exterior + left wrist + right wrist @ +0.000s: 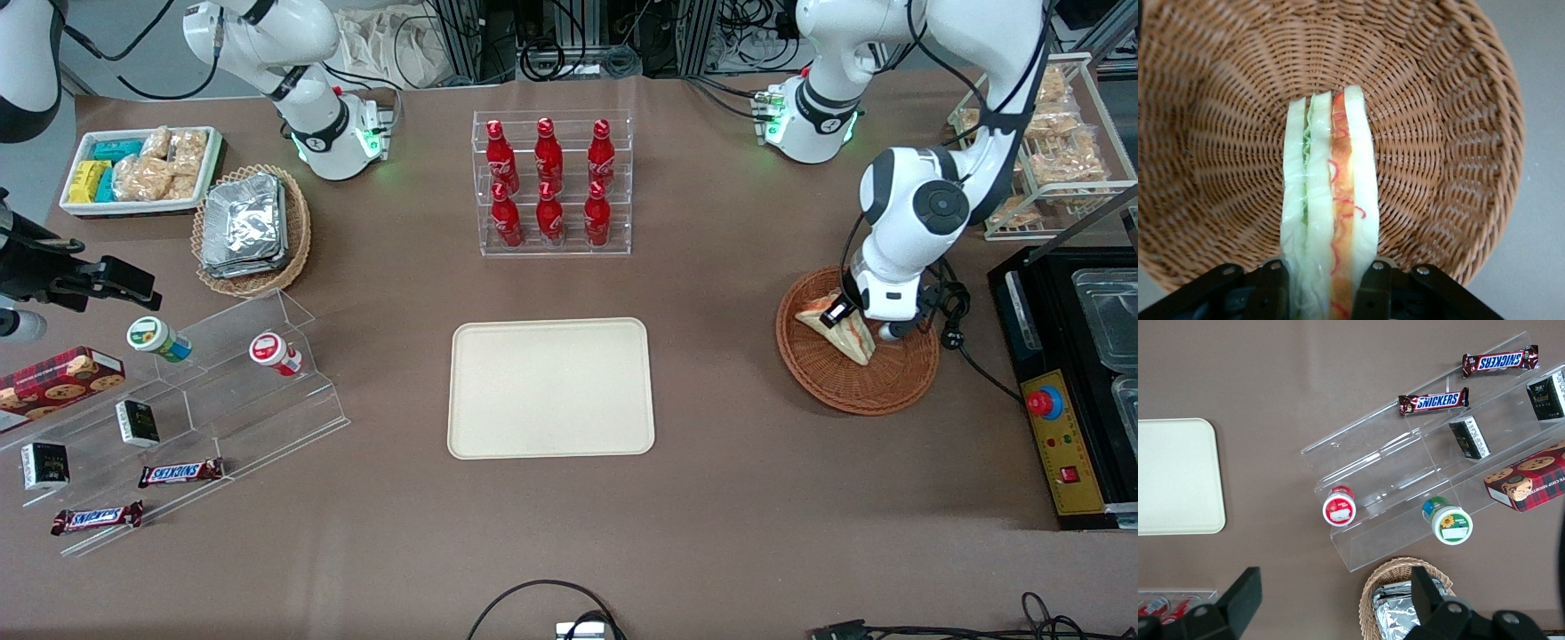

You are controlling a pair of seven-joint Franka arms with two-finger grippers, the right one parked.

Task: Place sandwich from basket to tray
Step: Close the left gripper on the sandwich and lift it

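The sandwich (840,331), a wrapped white-bread wedge with orange-red and green layers, stands on edge in the round reddish-brown wicker basket (889,391) toward the working arm's end of the table. My left gripper (862,322) is down in the basket, with a finger on each flat side of the sandwich. In the left wrist view the black fingers (1371,287) press both sides of the sandwich (1331,200) over the basket's weave (1438,133), the gripper (1323,287) shut on it. The cream tray (551,444) lies empty mid-table and also shows in the right wrist view (1171,473).
A clear rack of red bottles (551,182) stands farther from the camera than the tray. A black box with a red button (1058,409) sits beside the basket at the table's end, near a wire snack rack (1049,151). An acrylic stand (178,418) and oval foil-pack basket (252,229) lie toward the parked arm's end.
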